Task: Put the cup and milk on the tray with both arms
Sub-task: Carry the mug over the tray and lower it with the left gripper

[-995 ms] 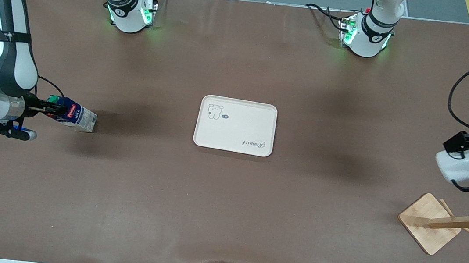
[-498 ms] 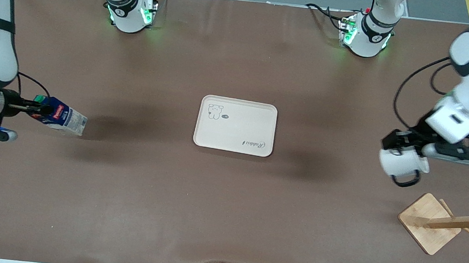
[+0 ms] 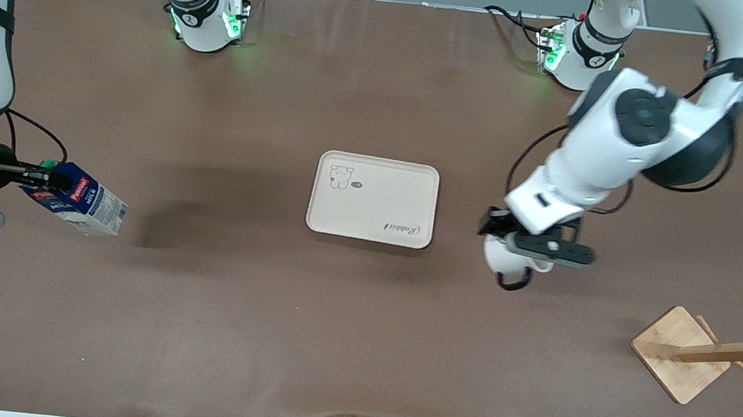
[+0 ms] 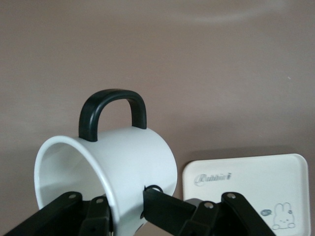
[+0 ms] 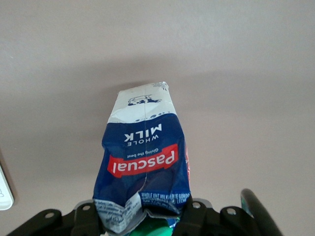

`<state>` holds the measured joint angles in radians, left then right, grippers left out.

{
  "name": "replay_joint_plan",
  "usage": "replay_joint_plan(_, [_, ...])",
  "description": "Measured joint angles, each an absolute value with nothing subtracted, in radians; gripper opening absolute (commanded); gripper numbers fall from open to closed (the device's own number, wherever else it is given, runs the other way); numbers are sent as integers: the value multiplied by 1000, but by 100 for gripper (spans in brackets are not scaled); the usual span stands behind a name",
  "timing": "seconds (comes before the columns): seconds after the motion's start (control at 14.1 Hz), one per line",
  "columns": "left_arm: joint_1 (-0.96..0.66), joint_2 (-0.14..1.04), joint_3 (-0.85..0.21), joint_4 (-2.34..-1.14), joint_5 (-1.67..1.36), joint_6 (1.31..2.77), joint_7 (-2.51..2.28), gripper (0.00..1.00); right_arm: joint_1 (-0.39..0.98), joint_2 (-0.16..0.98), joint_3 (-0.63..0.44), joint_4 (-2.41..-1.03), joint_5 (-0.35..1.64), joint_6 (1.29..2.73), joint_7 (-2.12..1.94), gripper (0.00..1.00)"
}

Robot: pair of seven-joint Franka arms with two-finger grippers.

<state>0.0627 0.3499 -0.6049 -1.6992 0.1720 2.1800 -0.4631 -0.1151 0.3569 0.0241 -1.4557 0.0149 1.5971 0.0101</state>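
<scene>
The cream tray point(image 3: 372, 199) lies in the middle of the table. My left gripper point(image 3: 498, 235) hangs over the bare table just beside the tray, toward the left arm's end, shut on the wall of the white cup point(image 3: 511, 261). In the left wrist view the cup point(image 4: 123, 162) lies tilted with its black handle point(image 4: 112, 110) outward, one finger inside the rim and one outside, and the tray point(image 4: 246, 189) shows past it. My right gripper point(image 3: 39, 176) is at the right arm's end, shut on the crumpled top of the blue milk point(image 3: 77, 201), which hangs tilted above its shadow. In the right wrist view the milk point(image 5: 145, 162) shows its red label.
A wooden rack point(image 3: 684, 352) with pegs lies tipped near the left arm's end, closer to the front camera than the cup. Both arm bases point(image 3: 208, 18) glow green along the table's back edge. Brown tabletop surrounds the tray.
My left arm has swung the cup from the table's end by the rack to just beside the tray. My right gripper tightened on the milk and raised it off the table.
</scene>
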Motion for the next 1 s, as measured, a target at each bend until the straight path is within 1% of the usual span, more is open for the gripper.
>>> replay_joint_plan(0.21, [-52,442,-603,-1633,206,2154,-532,0,-103,357,24,-1427,17,1597,10,0])
replay_joint_plan(0.36, [-112,478,-602,-1601,219,2125,-576,0,-81,358,26,-1426,19,1596,23,0])
replay_joint_plan(0.57, [-167,508,-601,-1587,226,2077,-601,0,8,369,29,-1426,20,1586,157,0])
replay_joint_plan(0.71, [-201,528,-591,-1586,242,2032,-633,0,89,381,31,-1427,20,1542,234,0])
replay_joint_plan(0.85, [-254,555,-575,-1589,309,2009,-761,0,152,389,31,-1430,20,1524,302,0])
replay_joint_plan(1.0, [-316,598,-568,-1594,389,2003,-918,0,177,396,31,-1441,24,1511,342,0])
